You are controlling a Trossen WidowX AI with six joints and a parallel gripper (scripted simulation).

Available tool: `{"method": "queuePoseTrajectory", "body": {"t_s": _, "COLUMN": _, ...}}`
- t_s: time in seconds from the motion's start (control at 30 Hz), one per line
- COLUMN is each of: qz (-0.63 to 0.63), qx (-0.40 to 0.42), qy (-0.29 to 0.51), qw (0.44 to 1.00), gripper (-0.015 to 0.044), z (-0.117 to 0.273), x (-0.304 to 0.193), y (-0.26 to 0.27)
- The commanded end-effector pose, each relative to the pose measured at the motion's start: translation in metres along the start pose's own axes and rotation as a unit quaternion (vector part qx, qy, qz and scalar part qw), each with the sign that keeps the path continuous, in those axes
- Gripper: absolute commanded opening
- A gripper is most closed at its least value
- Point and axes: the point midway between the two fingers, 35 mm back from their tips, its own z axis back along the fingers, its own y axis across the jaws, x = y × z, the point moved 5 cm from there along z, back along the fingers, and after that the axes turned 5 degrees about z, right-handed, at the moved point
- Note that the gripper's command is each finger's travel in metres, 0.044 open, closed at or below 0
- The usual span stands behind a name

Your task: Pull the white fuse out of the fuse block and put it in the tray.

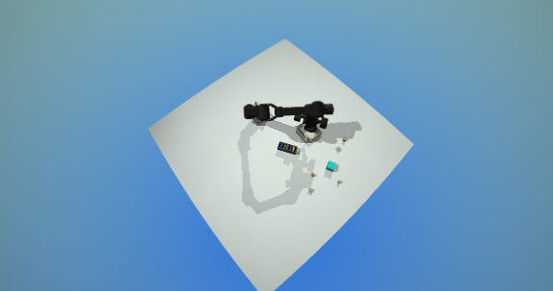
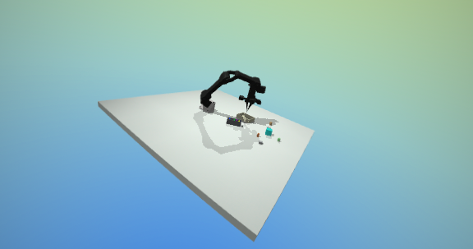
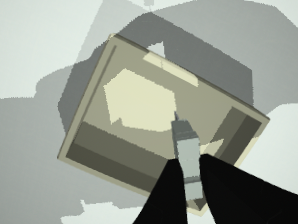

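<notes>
One gripper, nearly shut on white fuse, above tray; over the middle, well inside rim.

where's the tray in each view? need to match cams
Top: tray just right of centre, partly under the arm's end.
Exterior: tray centre, below the tool.
Wrist: tray fills mid-frame, white fuse held over it.
Shared landmark: the tool holding the fuse, right over the tray.

Table with tray, fuse block
</notes>
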Motion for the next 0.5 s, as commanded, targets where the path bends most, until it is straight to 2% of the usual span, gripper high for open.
{"method": "queuePoseTrajectory", "body": {"t_s": 0.0, "qz": -0.001, "qx": -0.003, "qy": 0.001, "qw": 1.0, "gripper": 0.0, "z": -0.004, "x": -0.018, "y": 0.008}}
{"method": "queuePoseTrajectory", "body": {"t_s": 0.47, "qz": -0.001, "qx": -0.003, "qy": 0.0, "qw": 1.0, "gripper": 0.0, "z": -0.019, "x": -0.019, "y": 0.009}}
